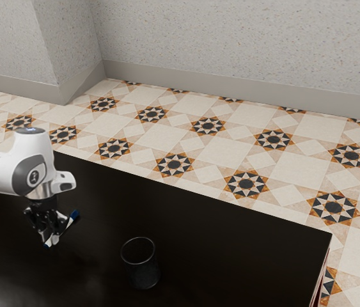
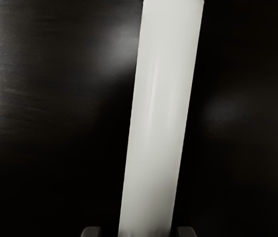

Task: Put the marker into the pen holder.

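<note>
My gripper [image 1: 52, 228] is at the exterior view's left, fingers pointing down, open around the marker [image 1: 70, 220]. The white marker with blue ends slants between the fingers, one end up toward the exterior view's right and the other down to the left; the fingers cover part of its middle. In the wrist view the marker [image 2: 158, 113] is a broad white shaft running down between the fingertips of my gripper [image 2: 139, 232]. A dark, round pen holder [image 1: 144, 267] stands upright, apart from my gripper on its exterior-view right side, its opening facing up.
The glossy black table [image 1: 231, 236] extends beneath the hand and the pen holder. Its far edge slopes down to a corner at the exterior view's right. Patterned floor tiles [image 1: 208, 126] and a speckled wall [image 1: 231, 45] lie beyond it.
</note>
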Tool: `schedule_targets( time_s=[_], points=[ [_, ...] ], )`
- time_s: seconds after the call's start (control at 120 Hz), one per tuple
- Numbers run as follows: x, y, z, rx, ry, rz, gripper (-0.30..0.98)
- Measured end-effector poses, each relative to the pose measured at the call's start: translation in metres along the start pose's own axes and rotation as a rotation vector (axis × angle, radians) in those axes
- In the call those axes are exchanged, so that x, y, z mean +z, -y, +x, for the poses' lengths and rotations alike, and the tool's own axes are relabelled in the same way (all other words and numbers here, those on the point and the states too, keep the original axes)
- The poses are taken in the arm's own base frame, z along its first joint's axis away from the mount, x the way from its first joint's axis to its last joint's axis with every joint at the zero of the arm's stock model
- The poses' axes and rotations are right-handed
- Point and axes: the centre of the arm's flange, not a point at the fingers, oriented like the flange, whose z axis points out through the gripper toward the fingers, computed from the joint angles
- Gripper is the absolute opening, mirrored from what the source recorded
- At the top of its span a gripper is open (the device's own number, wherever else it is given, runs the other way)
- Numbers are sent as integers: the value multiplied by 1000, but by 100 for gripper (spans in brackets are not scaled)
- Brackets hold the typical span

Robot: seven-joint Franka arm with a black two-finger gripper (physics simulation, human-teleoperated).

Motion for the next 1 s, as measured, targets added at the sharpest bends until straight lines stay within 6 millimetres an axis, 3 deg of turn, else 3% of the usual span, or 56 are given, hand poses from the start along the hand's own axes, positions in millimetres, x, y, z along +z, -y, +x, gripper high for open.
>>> schedule_targets(
  time_s=[0.325, 0.408, 0.483, 0.55, 0.658, 0.758, 0.85, 0.908, 1.0],
  points=[
    [-2, -2, 5, 32, -28, 8, 3],
    [-19, -10, 14, 52, -52, 12, 1],
    [-51, -25, 26, 84, -70, 19, 0],
    [-85, -49, 29, 131, -74, 26, -1],
    [-149, -112, 22, 248, -75, 75, -2],
    [-194, -176, -1, 345, -59, 125, -3],
    [-223, -236, -40, 442, -50, 171, -3],
    [-241, -257, -60, 467, -57, 192, -4],
    [-260, -269, -77, 462, -46, 211, -4]
  ],
)
